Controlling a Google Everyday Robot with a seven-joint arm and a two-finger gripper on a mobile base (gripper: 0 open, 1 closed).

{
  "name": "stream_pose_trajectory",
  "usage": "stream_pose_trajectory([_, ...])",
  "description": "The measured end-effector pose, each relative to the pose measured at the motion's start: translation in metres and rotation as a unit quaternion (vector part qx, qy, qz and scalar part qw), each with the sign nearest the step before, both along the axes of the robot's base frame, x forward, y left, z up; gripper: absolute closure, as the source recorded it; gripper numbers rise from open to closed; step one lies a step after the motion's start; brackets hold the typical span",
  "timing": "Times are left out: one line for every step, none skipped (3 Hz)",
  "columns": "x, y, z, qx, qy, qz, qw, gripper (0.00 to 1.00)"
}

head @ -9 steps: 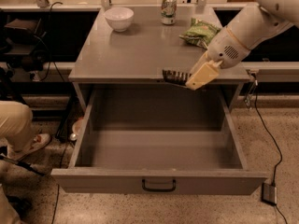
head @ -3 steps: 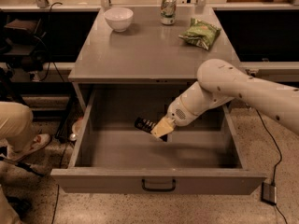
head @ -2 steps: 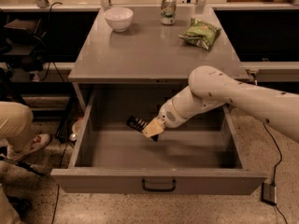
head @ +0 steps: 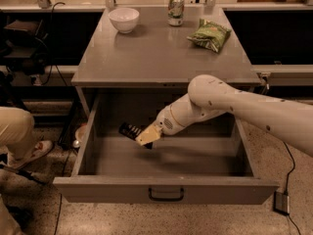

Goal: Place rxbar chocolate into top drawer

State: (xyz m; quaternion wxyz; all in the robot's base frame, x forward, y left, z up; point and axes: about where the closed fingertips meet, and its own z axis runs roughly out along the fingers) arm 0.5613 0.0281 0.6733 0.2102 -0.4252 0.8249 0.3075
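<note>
The top drawer (head: pixel 166 189) stands pulled wide open below the grey table, its dark curved handle at the front centre. My gripper (head: pixel 146 136) reaches down into the drawer's left half on the white arm coming from the right. It is opening to release the rxbar chocolate (head: pixel 131 130), a small dark wrapper with pale lettering that sticks out to the left of the pale fingers (head: pixel 150 134). The bar is a little above the drawer floor.
On the table top (head: pixel 146 53) are a white bowl (head: pixel 123 19), a soda can (head: pixel 175 9) and a green chip bag (head: pixel 210 35). A person's leg and shoe (head: pixel 24 141) are at the left. A cable and small box (head: pixel 282 202) lie on the floor at right.
My arm has carried the bar from the table's front edge down into the drawer, then further left and slightly lower over the last second.
</note>
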Motion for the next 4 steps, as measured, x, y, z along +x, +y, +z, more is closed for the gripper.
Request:
stream_pose_trajectory([0.0, 0.004, -0.001, 0.007, -0.005, 0.0, 1.0, 0.13])
stream_pose_trajectory([-0.001, -0.014, -0.001, 0.001, -0.009, -0.02, 0.9998, 0.0])
stream_pose_trajectory([-0.023, -0.075, 0.013, 0.003, -0.019, -0.071, 0.9973, 0.0])
stream_pose_trajectory([-0.044, -0.146, 0.027, 0.015, -0.027, -0.133, 0.9906, 0.0])
